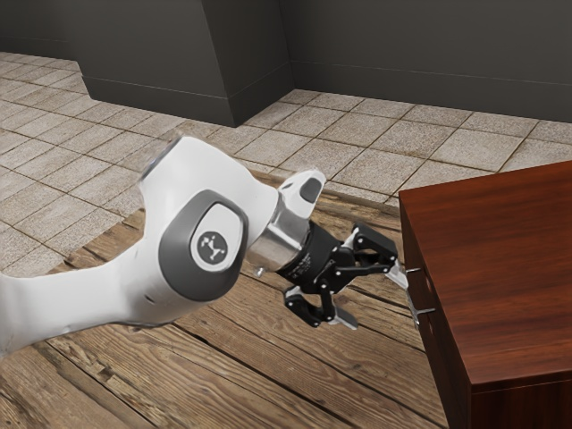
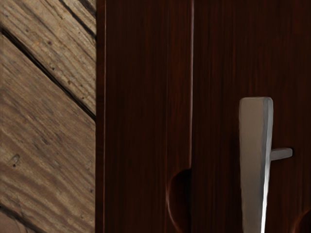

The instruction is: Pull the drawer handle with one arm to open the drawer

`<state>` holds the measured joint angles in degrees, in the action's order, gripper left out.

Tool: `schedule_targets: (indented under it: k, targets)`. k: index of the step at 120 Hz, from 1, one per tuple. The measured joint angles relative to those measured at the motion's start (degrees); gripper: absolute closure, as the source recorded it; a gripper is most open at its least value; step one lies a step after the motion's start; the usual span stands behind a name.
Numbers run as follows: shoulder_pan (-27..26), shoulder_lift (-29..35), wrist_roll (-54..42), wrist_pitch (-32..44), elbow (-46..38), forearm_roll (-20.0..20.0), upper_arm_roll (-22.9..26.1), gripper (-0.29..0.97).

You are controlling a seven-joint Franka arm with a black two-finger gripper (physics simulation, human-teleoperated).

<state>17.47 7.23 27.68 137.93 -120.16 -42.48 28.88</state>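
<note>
In the exterior view my arm (image 1: 134, 268) comes in from the exterior view's left, low over the plank tabletop (image 1: 223, 366). My gripper (image 1: 371, 299) points toward the dark red wooden cabinet (image 1: 500, 268), which stands at the exterior view's right. The gripper is spread wide and has hold of nothing. One of its fingers (image 1: 380, 253) reaches up and forward, and the other hangs lower, nearer the planks. The drawer handle (image 1: 416, 293) is a slim silver bar standing off the cabinet's front face on two short posts. The tip of my upper finger is just beside its upper end, though I cannot tell whether they touch. The bar is not between my fingers. The front face shows at too steep an angle for me to tell whether the drawer is out at all. Pale floor tiles (image 1: 107, 152) lie beyond the planks.

In the wrist view the drawer handle (image 2: 255, 165) is a flat silver bar lying along the wood grain, with one post (image 2: 282, 154) joining it to the dark drawer front (image 2: 228, 58). A thin straight seam (image 2: 192, 73) runs parallel to the bar, a little apart from it. It ends at a rounded notch (image 2: 180, 196) cut into the wood. Past the cabinet's edge, on the side away from the handle, the weathered planks of the tabletop (image 2: 43, 121) run slantwise
</note>
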Motion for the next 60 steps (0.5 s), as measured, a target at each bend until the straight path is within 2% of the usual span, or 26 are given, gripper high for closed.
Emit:
schedule_targets:
  k: [29, 60]
  targets:
    - [-0.1, -0.5, 0.2, 1.3, 0.1, 1.0, 0.5, 0.0]
    - [-0.2, -0.4, 0.0, 3.0, 0.0, 6.3, 0.5, 0.0]
